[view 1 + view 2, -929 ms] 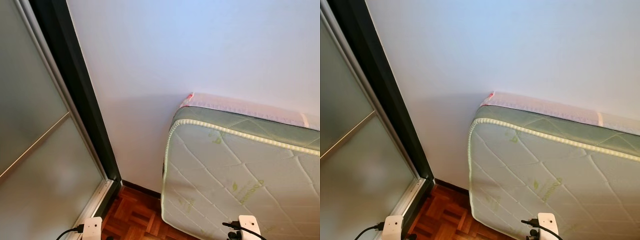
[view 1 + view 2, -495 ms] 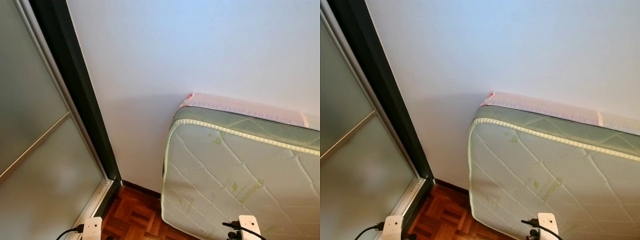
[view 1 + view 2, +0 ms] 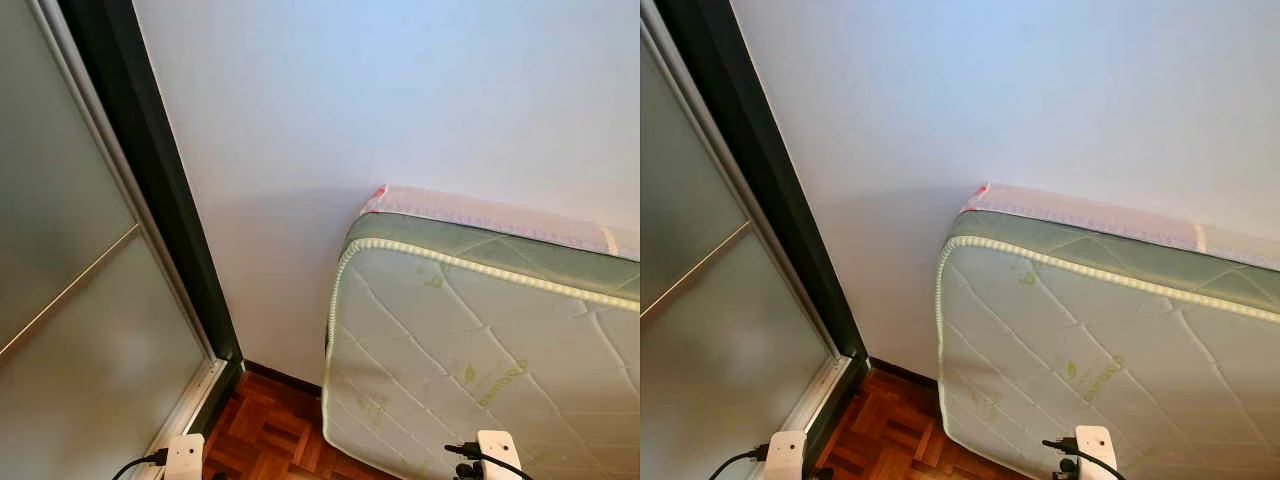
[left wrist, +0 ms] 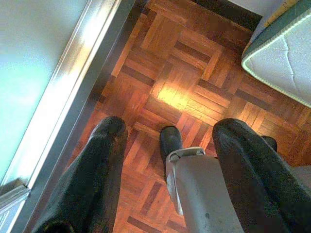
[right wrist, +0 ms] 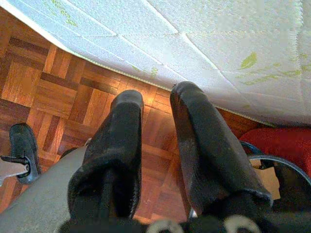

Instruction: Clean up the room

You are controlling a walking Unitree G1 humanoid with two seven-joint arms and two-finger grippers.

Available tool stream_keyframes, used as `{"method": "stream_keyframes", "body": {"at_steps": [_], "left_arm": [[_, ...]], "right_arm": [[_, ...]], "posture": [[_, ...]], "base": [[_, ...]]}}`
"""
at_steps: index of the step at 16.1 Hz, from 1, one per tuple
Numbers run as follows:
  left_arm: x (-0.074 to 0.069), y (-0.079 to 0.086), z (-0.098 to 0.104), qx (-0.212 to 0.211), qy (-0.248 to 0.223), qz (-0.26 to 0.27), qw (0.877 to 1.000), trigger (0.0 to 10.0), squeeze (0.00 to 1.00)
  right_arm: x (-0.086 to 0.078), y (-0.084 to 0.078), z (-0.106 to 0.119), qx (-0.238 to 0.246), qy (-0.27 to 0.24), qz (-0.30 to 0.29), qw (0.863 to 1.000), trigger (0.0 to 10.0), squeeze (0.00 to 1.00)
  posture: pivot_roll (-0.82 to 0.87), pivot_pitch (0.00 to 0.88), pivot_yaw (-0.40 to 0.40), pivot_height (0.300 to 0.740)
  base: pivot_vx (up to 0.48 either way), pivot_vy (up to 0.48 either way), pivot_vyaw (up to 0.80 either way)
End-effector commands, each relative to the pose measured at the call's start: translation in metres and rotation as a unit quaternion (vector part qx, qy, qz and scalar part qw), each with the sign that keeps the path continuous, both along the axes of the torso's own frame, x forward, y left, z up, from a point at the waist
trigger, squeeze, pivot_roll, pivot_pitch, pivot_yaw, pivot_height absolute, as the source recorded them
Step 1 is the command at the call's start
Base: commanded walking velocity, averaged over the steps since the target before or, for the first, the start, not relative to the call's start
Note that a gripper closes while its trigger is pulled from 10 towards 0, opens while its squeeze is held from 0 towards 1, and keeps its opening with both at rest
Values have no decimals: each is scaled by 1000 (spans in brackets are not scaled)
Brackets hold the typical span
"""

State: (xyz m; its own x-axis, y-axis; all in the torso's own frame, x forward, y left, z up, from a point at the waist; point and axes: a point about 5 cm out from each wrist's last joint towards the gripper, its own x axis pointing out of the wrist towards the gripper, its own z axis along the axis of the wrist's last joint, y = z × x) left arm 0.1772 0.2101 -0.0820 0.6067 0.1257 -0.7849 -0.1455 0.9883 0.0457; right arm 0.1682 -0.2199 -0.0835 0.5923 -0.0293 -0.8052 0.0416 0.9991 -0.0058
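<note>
facing a corner. plain white wall [image 3: 400,100] ahead. a mattress [image 3: 480,340] stands on its edge and leans against that wall, blocking my right side; its quilted white face has a diamond stitch pattern, green leaf prints, a pale corded piping along the rim and a green side band. faint green script is printed on the face, too small to read. a pink-and-white layer [image 3: 480,212] lies between mattress and wall at the top edge.

on my left, a sliding door [image 3: 70,300] of frosted glass in a silver track with a dark frame [image 3: 150,180] running up beside the wall. dark skirting at the wall's foot.

floor [image 4: 180,82] is reddish-brown wood parquet in a basket-weave pattern, glossy, with a bright patch of reflected light.

left gripper [image 4: 167,141] hangs over the parquet near the door track, fingers spread wide, nothing between them; my grey leg and black foot [image 4: 170,140] show below it.

right gripper [image 5: 158,104] hangs by the mattress's lower edge, fingers parted by a narrow gap, empty. something red [image 5: 277,143] and a dark round rim [image 5: 277,165] lie on the floor beside it; i cannot tell what they are.
</note>
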Motion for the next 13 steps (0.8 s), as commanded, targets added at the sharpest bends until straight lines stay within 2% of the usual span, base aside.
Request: {"method": "stream_keyframes", "body": {"at_steps": [1,7,13], "left_arm": [[74,2,40,-27,-19,28,999,10000,0],[74,2,40,-27,-19,28,999,10000,0],[72,3,39,-15,-12,6,1000,10000,0]], "right_arm": [[31,-26,19,58,4,-105,993,10000,0],[31,-26,19,58,4,-105,993,10000,0],[29,-24,18,68,-2,-114,991,10000,0]], "posture": [[31,0,-88,740],[31,0,-88,740],[31,0,-77,740]], "base": [[0,0,0],[0,0,0],[0,0,0]]}}
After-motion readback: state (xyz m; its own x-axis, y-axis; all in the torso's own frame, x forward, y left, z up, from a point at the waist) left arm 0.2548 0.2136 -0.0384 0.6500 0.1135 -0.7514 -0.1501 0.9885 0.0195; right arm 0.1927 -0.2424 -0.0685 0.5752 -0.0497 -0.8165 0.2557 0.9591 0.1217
